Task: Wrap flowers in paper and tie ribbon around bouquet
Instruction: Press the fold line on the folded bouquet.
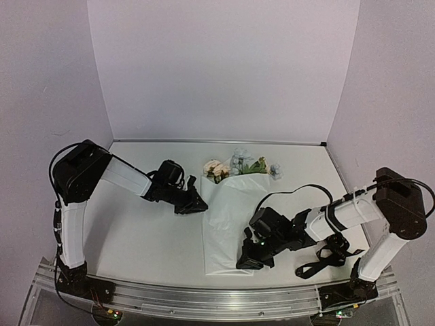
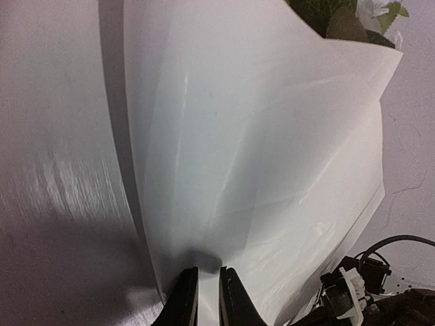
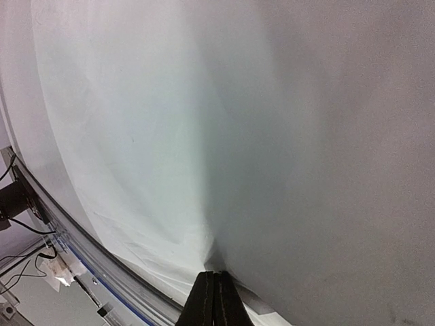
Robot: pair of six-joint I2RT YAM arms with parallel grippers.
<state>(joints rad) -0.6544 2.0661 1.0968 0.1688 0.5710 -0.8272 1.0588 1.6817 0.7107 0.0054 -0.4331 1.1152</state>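
Note:
The white paper (image 1: 228, 217) lies folded lengthwise over the stems, running from the flowers (image 1: 234, 166) down toward the near edge. Peach and pale blooms with green leaves stick out of its far end (image 2: 346, 17). My left gripper (image 1: 198, 205) sits at the sheet's left edge, its fingers nearly together (image 2: 207, 272) with the paper (image 2: 258, 136) lying under their tips. At the near right corner my right gripper (image 1: 246, 263) is shut tight (image 3: 216, 275) on the paper (image 3: 136, 136), with creases fanning from its tips. A black ribbon (image 1: 319, 261) lies looped by the right arm's base.
The white table (image 1: 149, 238) is walled at the back and both sides. An aluminium rail (image 1: 204, 299) runs along the near edge, close under the right gripper (image 3: 102, 265). Black cables trail from both arms.

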